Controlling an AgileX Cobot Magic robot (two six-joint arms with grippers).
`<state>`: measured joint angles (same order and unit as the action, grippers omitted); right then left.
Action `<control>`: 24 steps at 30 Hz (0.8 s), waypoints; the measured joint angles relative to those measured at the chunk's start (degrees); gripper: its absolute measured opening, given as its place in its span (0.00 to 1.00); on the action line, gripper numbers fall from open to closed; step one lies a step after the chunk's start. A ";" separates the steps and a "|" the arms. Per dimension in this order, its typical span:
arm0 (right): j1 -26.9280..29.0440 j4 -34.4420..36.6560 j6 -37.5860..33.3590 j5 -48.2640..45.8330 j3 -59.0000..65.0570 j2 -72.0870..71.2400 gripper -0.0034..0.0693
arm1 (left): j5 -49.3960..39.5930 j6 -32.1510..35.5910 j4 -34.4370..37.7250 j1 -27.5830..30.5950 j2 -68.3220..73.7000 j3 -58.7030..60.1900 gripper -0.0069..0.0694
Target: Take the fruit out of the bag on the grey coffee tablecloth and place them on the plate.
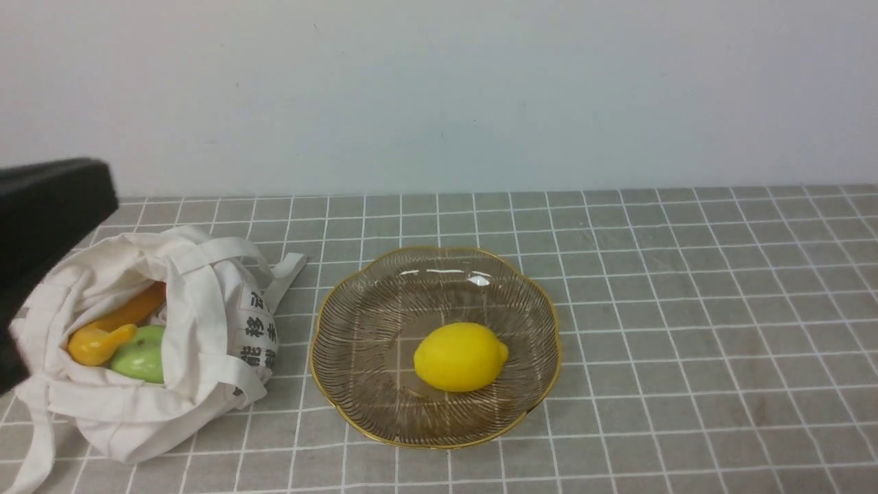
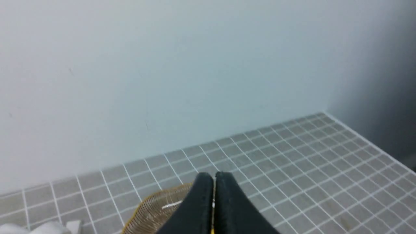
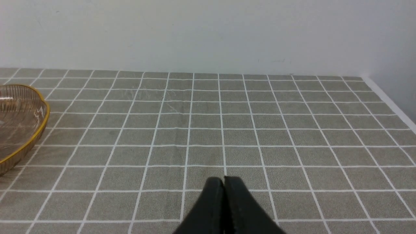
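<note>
The off-white bag lies open on the left of the grey checked tablecloth. Inside it show two orange-yellow curved pieces and a light green round fruit. The yellow lemon lies in the glass plate, just right of the bag. My left arm is a black block above the bag's left side; its fingertips are in the front view. In the left wrist view my left gripper is shut and empty, with the plate ahead. My right gripper is shut and empty over bare cloth, apart from the plate.
A pale wall runs along the back of the table. The cloth's right edge shows in the right wrist view. The bag's loose straps trail toward the front left corner. Bare cloth lies right of the plate.
</note>
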<state>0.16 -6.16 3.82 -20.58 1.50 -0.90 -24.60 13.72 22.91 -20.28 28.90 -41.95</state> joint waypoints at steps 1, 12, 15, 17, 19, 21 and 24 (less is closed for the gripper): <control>0.00 0.00 0.00 0.00 0.00 0.00 0.03 | 1.26 0.00 0.00 0.00 -3.80 3.54 0.08; 0.00 0.00 0.00 0.00 0.00 0.00 0.03 | 2.48 0.00 0.31 0.00 -19.65 12.85 0.08; 0.00 0.00 0.00 0.00 0.00 0.00 0.03 | 2.77 -0.01 1.30 0.00 -21.00 13.14 0.08; 0.00 0.00 0.00 0.00 0.00 0.00 0.03 | 2.83 0.18 1.37 0.00 -21.00 13.20 0.08; 0.00 0.00 0.00 0.00 0.00 0.00 0.03 | 2.83 0.66 1.31 0.00 -21.00 13.20 0.08; 0.00 0.00 0.00 0.00 0.00 0.00 0.03 | 2.83 1.49 1.04 0.00 -21.00 13.20 0.08; 0.00 0.00 0.00 0.00 0.00 0.00 0.03 | 3.04 2.40 -1.04 0.00 -21.06 13.75 0.08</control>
<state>0.16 -6.16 3.82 -20.58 1.50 -0.90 -21.56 16.12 21.88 -20.28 7.83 -28.20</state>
